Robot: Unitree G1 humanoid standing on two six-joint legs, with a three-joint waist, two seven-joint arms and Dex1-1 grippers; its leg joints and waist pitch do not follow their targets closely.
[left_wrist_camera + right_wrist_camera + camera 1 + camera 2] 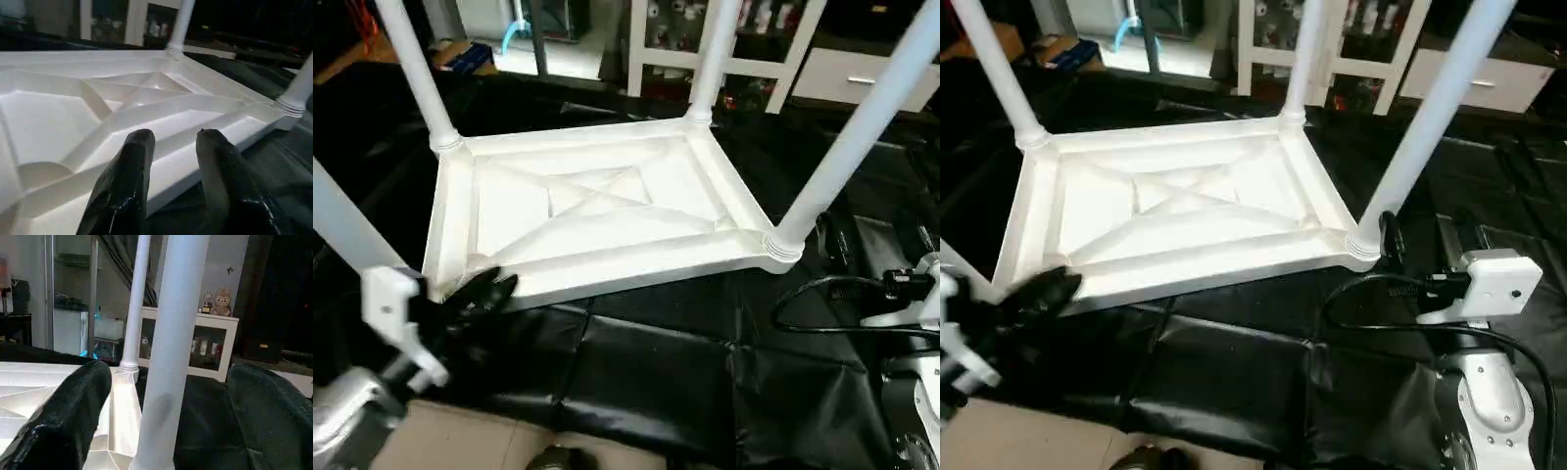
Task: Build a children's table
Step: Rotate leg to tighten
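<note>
White table top (597,211) lies underside-up, legs (862,127) pointing upward; left tool (171,161) parted, right tool (161,396) released.

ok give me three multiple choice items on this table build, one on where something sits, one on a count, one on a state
1. Where is the left end effector?
A. at the table top's near left corner
B. around the far right leg
C. on the shelf behind

2. How many legs stand in the table top?
A. two
B. three
C. four

3. How does the right end effector stand?
A. shut on a cable
B. open, with the near right leg ahead of its fingers
C. shut on the table top's rim

Answers:
1. A, its black fingers sit at the rim of that corner in the head and left wrist views.
2. C, a white leg rises from each corner socket.
3. B, the right wrist view shows gaps on both sides of the leg.
</note>
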